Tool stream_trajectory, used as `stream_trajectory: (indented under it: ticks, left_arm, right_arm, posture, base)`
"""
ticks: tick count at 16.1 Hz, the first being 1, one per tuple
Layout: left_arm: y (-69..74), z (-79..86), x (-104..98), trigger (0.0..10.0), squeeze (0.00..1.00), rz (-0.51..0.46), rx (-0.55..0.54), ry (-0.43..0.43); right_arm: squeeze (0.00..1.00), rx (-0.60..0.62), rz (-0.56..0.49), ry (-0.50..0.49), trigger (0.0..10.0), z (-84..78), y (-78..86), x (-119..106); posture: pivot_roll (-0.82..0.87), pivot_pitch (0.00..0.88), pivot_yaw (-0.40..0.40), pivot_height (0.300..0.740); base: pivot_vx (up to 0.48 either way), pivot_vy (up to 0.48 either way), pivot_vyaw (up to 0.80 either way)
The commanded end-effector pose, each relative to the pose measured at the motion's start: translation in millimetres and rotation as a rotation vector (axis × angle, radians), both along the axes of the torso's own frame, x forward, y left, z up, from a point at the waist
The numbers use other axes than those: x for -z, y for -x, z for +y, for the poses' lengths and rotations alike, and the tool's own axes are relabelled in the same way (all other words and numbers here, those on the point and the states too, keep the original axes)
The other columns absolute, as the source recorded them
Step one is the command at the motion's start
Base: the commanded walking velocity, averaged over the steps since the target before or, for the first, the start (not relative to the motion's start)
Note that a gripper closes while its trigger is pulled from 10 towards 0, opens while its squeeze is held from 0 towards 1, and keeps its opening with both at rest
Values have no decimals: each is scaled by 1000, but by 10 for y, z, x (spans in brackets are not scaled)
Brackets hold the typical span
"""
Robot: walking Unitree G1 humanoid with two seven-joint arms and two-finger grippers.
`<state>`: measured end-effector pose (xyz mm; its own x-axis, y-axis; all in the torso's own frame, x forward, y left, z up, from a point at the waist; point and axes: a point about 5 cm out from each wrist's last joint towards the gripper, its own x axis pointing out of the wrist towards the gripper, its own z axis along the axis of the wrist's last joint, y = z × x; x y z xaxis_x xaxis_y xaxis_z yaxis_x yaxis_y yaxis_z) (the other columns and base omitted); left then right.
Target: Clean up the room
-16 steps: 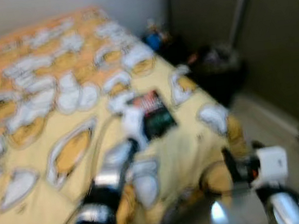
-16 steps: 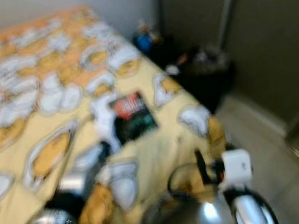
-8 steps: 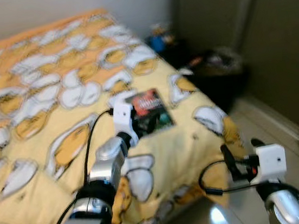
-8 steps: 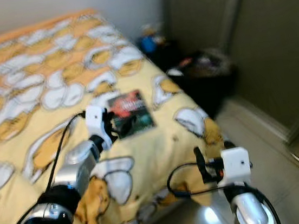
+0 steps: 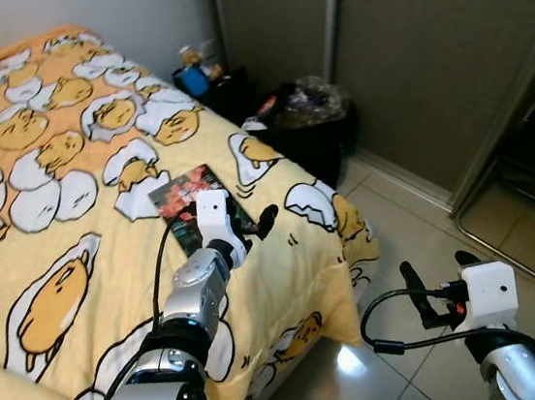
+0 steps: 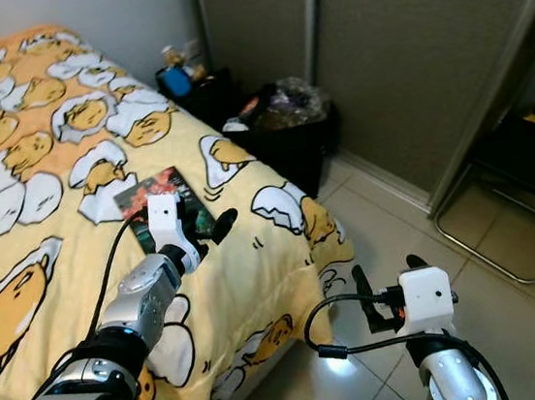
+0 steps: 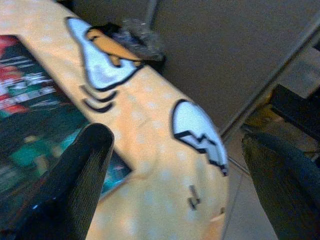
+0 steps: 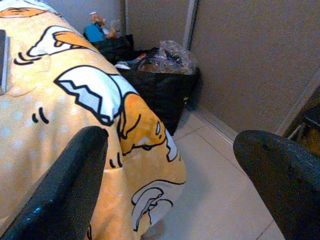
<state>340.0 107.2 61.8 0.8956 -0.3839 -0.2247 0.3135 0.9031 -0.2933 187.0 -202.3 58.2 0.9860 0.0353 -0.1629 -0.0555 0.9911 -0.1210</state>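
Nearest, the right gripper (image 5: pixel 435 289) hung over the tiled floor (image 5: pixel 418 230) beside the bed's corner, fingers spread wide and holding nothing. Farther on, the left gripper (image 5: pixel 252 229) reached over the yellow egg-patterned bedspread (image 5: pixel 57 236), its fingers parted and empty, one tip above the near edge of a book (image 5: pixel 187 198) lying flat by the bed's edge. The cover's print was too blurred to read. Beyond stood a full black rubbish bag (image 5: pixel 307 122).

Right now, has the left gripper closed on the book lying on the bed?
No. The left gripper hovers open over the book, which lies flat on the bedspread.
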Motion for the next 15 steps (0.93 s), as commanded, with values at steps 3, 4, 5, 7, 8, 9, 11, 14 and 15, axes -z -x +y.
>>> stream_trajectory:
  ticks: [3, 4, 5, 7, 8, 9, 11, 14, 15]
  left_arm:
    - [-181, 323, -187, 10000, 0, -40, -156, -29]
    - [-203, 383, -208, 10000, 0, -43, -173, -51]
    - [-209, 403, -215, 10000, 0, -45, -177, -58]
    - [-216, 437, -222, 10000, 0, -46, -180, -74]
    - [-211, 432, -213, 10000, 0, -48, -174, -76]
    - [-195, 401, -193, 10000, 0, -53, -155, -73]
    - [-161, 344, -155, 10000, 0, -52, -125, -52]
    - [-129, 325, -114, 10000, 0, -53, -125, -52]
    - [-126, 340, -108, 10000, 0, -54, -129, -69]
  right_arm:
    - [0, -33, -24, 13, 10000, 52, -26, -75]
    - [0, -43, -23, 13, 10000, 72, -27, -72]
    - [0, -47, -22, 14, 10000, 79, -28, -70]
    - [0, -49, -21, 17, 10000, 78, -36, -73]
    - [0, -38, -23, 20, 10000, 54, -43, -77]
    - [0, -31, -17, 24, 10000, 43, -49, -73]
    - [0, -32, -12, 19, 10000, 55, -68, -66]
    - [0, -42, -14, 19, 10000, 71, -101, -64]
    - [0, -41, -20, 23, 10000, 67, -113, -69]
  posture:
    - [-163, 41, 56, 740]
    - [-163, 43, 57, 740]
    - [-164, 43, 58, 740]
    - [-167, 40, 59, 740]
    - [-167, 39, 60, 740]
    - [-166, 37, 59, 740]
    - [-158, 32, 54, 740]
    - [-144, 29, 45, 740]
    - [-144, 29, 45, 740]
  base:
    - [0, 0, 0]
    - [0, 0, 0]
    - [0, 0, 0]
    - [0, 0, 0]
    - [0, 0, 0]
    - [0, 274, 0]
    - [0, 480, -775]
    - [0, 480, -775]
    - [0, 0, 0]
